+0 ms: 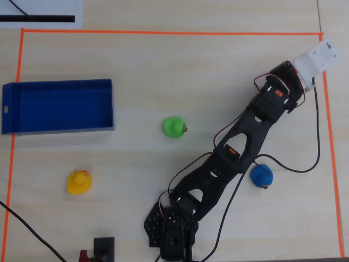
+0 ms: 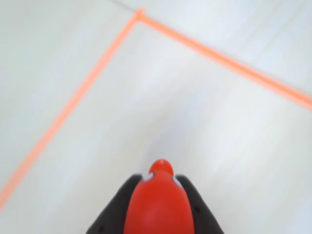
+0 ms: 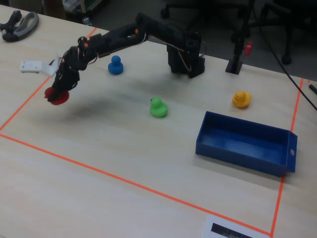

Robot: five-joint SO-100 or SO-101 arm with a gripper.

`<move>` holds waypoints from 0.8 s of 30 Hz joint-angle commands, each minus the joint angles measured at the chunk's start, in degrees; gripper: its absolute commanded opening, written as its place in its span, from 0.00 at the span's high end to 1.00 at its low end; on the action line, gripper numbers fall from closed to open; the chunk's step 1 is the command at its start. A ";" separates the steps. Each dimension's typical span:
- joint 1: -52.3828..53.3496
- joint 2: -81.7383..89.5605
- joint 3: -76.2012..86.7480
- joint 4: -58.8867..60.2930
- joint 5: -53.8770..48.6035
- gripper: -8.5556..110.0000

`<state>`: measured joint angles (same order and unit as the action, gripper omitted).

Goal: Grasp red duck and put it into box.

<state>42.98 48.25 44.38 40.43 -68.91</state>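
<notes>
At about nine o'clock in the fixed view, the claw [image 3: 56, 94] is closed around the red duck [image 3: 58, 96], seemingly lifted off the counter [image 3: 124, 148]. Light, glossy, probably slippery; grip across its body. The box [image 3: 245, 144] sits well apart.

Between gripper [image 3: 58, 94] and box [image 3: 246, 145] the table [image 3: 109, 144] lies open, save the green duck [image 3: 158, 107].

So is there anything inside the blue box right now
No, in the overhead view the box shows only its bare blue floor, while the red duck sits in the end effector across the table.
</notes>
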 commanded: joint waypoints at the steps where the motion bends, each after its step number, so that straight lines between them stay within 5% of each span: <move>1: -5.80 23.91 4.57 9.32 8.44 0.93; 13: -44.47 54.67 26.28 39.29 30.85 0.93; 24: -71.37 47.55 35.95 35.24 42.19 0.93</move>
<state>-25.40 98.70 81.21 78.40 -28.56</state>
